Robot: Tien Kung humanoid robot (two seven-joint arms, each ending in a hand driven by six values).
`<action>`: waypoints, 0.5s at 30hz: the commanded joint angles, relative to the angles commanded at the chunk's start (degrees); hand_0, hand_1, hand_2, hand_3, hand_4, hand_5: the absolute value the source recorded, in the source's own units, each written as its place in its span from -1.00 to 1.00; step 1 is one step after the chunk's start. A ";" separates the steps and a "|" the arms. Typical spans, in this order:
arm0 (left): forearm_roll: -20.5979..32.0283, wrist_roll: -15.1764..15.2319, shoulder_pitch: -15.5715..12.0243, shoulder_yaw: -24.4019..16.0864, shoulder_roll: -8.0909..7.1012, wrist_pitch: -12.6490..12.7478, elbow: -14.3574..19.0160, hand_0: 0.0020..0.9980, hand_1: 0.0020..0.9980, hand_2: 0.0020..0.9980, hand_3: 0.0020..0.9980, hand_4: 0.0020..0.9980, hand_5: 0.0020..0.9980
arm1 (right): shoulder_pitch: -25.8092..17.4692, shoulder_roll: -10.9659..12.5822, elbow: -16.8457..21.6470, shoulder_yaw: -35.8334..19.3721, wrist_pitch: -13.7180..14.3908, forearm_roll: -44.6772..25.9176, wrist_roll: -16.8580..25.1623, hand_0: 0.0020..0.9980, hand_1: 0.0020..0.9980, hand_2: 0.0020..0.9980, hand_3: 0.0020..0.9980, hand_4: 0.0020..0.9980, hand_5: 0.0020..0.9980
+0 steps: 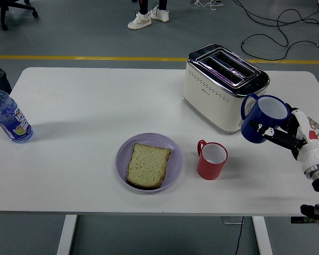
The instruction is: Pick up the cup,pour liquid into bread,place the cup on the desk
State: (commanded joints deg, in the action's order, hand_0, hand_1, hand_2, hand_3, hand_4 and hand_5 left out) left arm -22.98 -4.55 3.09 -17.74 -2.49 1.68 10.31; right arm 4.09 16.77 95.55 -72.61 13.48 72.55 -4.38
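One robot hand (pixel 287 135), fingers closed around the raised blue cup (pixel 263 117) beside the toaster (pixel 220 87).

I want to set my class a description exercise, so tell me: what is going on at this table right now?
The robot's right hand holds a blue cup lifted off the white table, in front of the toaster. A slice of bread lies on a purple plate, with a red cup beside it. A water bottle stands at the left edge. Nothing has been poured yet.
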 joint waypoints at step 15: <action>-0.46 -0.11 0.20 -1.27 0.13 0.13 0.00 0.37 0.45 0.50 0.35 -0.12 0.88 | 11.65 4.52 2.93 11.84 -7.56 11.10 -9.67 -0.55 -0.73 -0.25 -0.10 0.31 -0.81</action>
State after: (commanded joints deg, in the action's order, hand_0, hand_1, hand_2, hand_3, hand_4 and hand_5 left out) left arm -23.43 -4.66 3.29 -19.01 -2.35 1.81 10.31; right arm 15.74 21.29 98.47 -60.77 5.91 83.65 -14.06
